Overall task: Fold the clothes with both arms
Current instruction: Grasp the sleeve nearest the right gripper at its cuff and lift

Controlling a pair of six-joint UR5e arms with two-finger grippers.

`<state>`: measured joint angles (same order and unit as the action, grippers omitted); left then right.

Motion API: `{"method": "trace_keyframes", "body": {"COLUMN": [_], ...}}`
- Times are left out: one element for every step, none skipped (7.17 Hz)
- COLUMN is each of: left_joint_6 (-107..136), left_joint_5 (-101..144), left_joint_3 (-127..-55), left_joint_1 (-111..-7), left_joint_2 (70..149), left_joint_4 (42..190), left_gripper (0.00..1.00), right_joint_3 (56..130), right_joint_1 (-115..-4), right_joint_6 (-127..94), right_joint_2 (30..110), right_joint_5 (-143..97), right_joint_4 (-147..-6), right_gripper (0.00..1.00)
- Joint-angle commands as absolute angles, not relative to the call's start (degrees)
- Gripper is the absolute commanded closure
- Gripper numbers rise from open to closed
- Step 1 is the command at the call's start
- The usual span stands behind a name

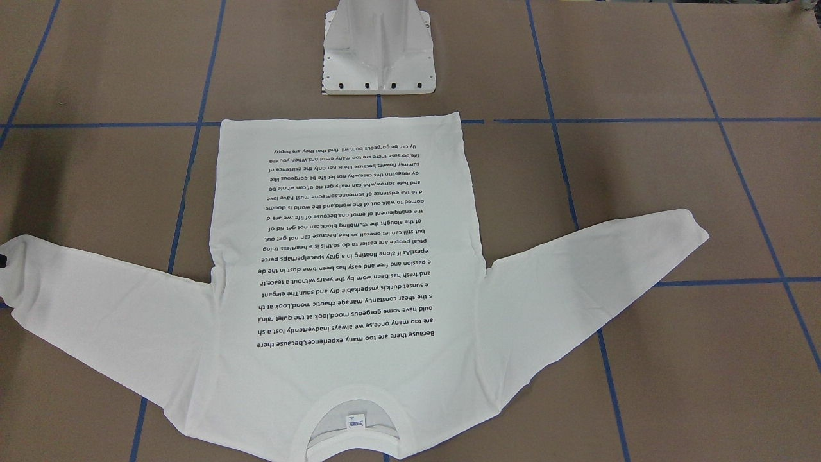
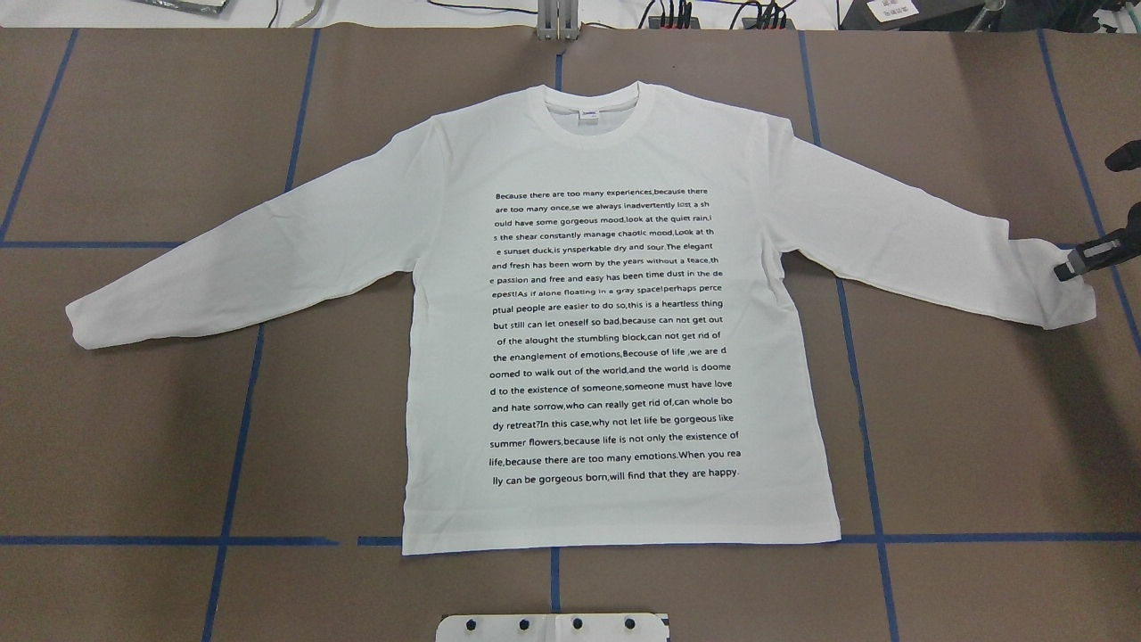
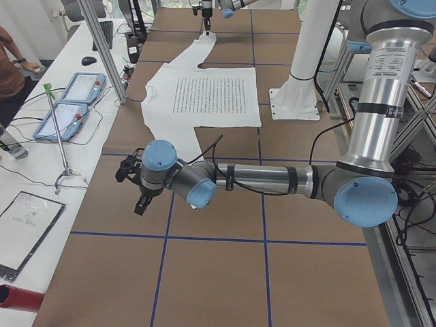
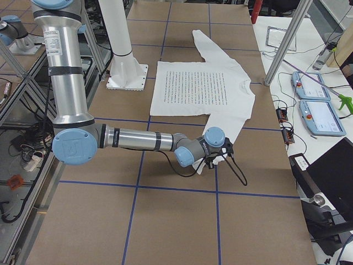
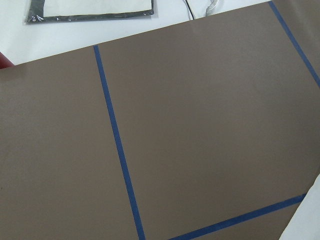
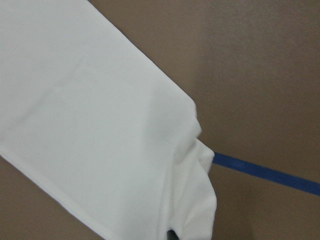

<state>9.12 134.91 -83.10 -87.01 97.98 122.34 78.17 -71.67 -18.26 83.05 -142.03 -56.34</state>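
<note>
Item: one white long-sleeved shirt, flat on your bench, print up, sleeves spread.
Right claw touches the cuff on the robot's right; you cannot tell its opening or grip. Left claw hangs over bare bench; wide open.

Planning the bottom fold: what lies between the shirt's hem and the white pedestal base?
Only bare brown table crossed by blue tape separates the shirt hem from the pedestal base; the overhead and front-facing views show it.
</note>
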Motion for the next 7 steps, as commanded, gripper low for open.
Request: {"method": "trace_keyframes", "body": {"left_joint_6": [9.1,9.1,9.2,9.2,9.1,9.1,9.1], "left_joint_5": [134.9,134.5,134.0,133.9,133.9,133.8,133.2], "left_joint_3": [-83.2,-82.8,-82.7,-82.5,-82.6,-82.1,-81.6], "left_joint_1": [-87.0,-87.0,-87.0,-87.0,-87.0,-87.0,-87.0], "left_joint_2": [97.9,97.8,97.8,97.8,97.8,97.9,97.9], "left_joint_4": [122.8,123.6,123.6,123.6,123.6,123.6,123.6], "left_gripper": [0.01,0.01,0.01,0.01,0.01,0.01,0.01], "right_joint_3": [79.7,79.7,79.8,79.7,79.2,78.7,77.9], "right_joint_1": [-71.7,-71.3,-70.8,-69.4,-66.8,-63.9,-61.6], "right_joint_6": [-27.1,-30.5,-36.3,-40.9,-45.6,-48.7,-51.1], "right_joint_2": [75.8,72.2,67.5,62.8,57.8,52.7,47.1], "right_joint_5": [-147.0,-148.8,-149.1,-149.0,-148.3,-145.7,-142.9], "right_joint_4": [-56.3,-56.4,-56.6,-56.9,-57.0,-57.2,-59.0], "right_gripper": [1.00,1.00,1.00,1.00,1.00,1.00,1.00]}}
